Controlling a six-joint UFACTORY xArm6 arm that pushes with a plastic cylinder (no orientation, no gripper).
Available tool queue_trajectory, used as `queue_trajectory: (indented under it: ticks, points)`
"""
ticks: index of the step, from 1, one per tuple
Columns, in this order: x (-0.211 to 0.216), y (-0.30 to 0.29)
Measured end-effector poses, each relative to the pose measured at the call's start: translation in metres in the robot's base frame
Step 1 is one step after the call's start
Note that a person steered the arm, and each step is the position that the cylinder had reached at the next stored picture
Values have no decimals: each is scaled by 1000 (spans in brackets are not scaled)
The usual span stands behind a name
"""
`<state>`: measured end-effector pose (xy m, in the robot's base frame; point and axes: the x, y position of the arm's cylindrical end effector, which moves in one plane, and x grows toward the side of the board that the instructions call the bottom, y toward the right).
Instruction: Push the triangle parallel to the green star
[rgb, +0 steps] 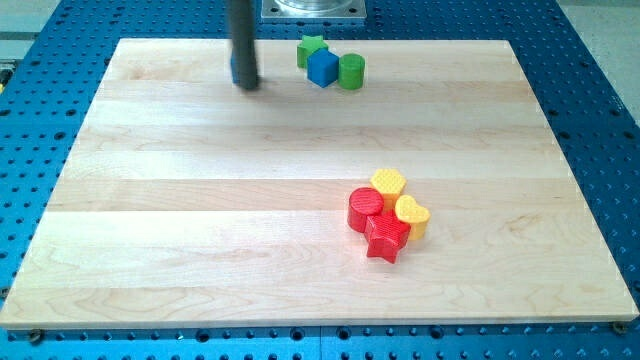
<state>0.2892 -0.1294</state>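
My tip (245, 84) rests on the board near the view's top, left of a cluster of three blocks. That cluster holds a green star (311, 48), a blue angular block (322, 67) touching the star's lower right, and a green cylinder (351, 71) touching the blue block's right side. I cannot tell whether the blue block is a triangle or a cube. My tip is a short gap left of the blue block and touches another blue block, partly hidden behind it.
A second cluster sits right of centre toward the view's bottom: a yellow hexagon (388, 183), a red cylinder (364, 207), a yellow heart (413, 216) and a red star (386, 238), all touching. The wooden board (180, 220) lies on a blue perforated table.
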Motion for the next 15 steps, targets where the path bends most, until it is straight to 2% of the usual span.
queue_trajectory:
  ticks: [1, 2, 3, 4, 5, 7, 8, 9, 10, 11, 14, 15]
  points:
    - [0, -21]
    - [7, 14]
    - [3, 88]
    - [-21, 103]
    - [-35, 62]
    - [-24, -50]
    - [1, -68]
    - [32, -72]
    - [28, -98]
    - [6, -106]
    - [0, -86]
    - [-15, -74]
